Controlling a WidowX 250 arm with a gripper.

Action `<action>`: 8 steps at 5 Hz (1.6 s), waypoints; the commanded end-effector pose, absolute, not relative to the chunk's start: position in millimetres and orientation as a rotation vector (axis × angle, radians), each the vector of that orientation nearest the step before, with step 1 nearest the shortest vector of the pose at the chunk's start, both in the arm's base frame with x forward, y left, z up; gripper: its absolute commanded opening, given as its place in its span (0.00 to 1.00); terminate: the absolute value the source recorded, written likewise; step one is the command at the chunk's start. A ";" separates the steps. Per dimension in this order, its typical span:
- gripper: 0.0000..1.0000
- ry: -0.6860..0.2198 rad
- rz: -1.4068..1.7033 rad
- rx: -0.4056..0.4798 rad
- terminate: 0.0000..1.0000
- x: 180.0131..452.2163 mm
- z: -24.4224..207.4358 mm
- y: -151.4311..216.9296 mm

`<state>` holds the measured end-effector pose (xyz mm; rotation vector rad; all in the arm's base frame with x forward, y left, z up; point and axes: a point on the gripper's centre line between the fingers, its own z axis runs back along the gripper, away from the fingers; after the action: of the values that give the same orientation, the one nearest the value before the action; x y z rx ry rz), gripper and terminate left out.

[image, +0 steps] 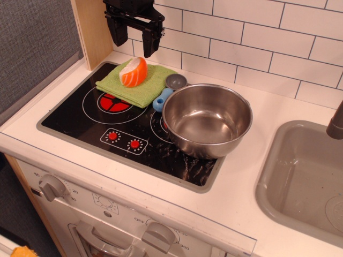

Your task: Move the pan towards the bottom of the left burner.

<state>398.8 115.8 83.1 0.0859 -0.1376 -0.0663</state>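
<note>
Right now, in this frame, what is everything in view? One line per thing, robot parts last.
shiny stainless-steel bowl-shaped pan: one, silver, on the right side of the cooktop, over the right burner
black glass cooktop: one, black, set in the white counter
red segmented left burner: one, red with white rings, partly under the cloth
green folded cloth: one, green, at the cooktop's back left
orange-and-white sushi-like toy: one, on the cloth
small grey cup with blue handle: one, behind the pan
red dial marks: two, at the cooktop's front
grey sink: one, at right
grey oven knobs: two, on the front panel
black gripper: one, open, above the cloth, holding nothing
</note>
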 end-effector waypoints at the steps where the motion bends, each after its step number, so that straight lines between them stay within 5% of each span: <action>1: 1.00 -0.138 -0.066 0.086 0.00 398.8 83.1 115.8; 4: 1.00 -0.260 -0.352 0.027 0.00 378.2 104.1 35.6; 6: 1.00 -0.210 -0.484 0.001 0.00 369.6 88.5 -6.6; 8: 1.00 -0.137 -0.465 0.016 0.00 369.2 68.9 -8.7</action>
<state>366.5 -7.7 53.2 0.0058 -0.0890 -0.4521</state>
